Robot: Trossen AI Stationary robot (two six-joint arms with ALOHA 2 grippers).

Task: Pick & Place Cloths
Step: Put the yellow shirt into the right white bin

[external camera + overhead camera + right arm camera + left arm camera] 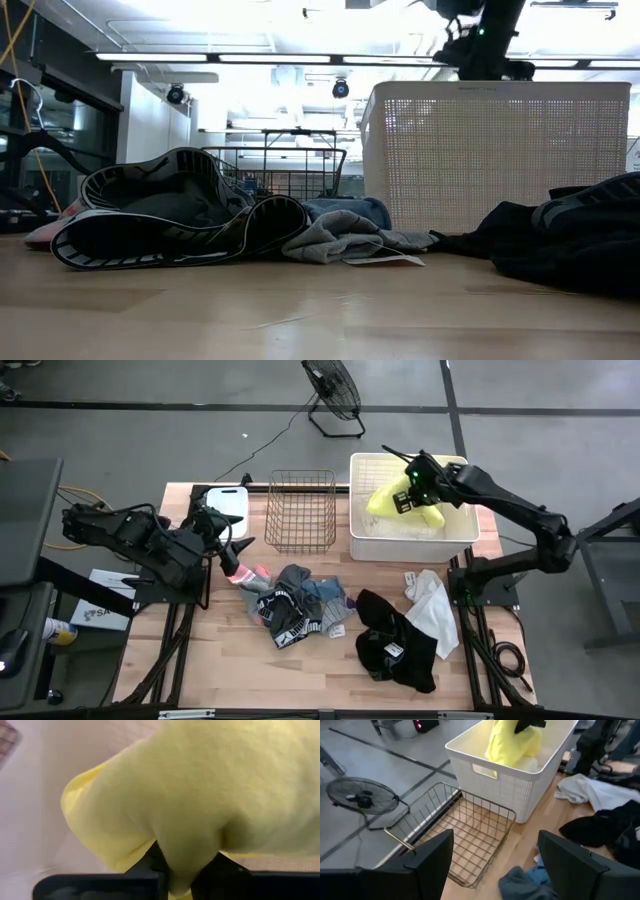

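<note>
Black cloth (398,646) and white cloth (432,608) near front edge of table (250,665). Left gripper (232,552) spread, empty, over pink-red piece (243,574). Right gripper (408,499) clenched on neon-yellow cloth (405,509) inside white tub (362,540).

Neon-yellow cloth (405,508) hangs in the white tub (365,540) (other cloths (300,605) heaped on the table).

This looks like a big workshop or robot lab, with a bare grey floor (150,440), long bright ceiling lights (300,58), a black standing fan (333,392), and a wooden tabletop (300,670) on a metal frame.
</note>
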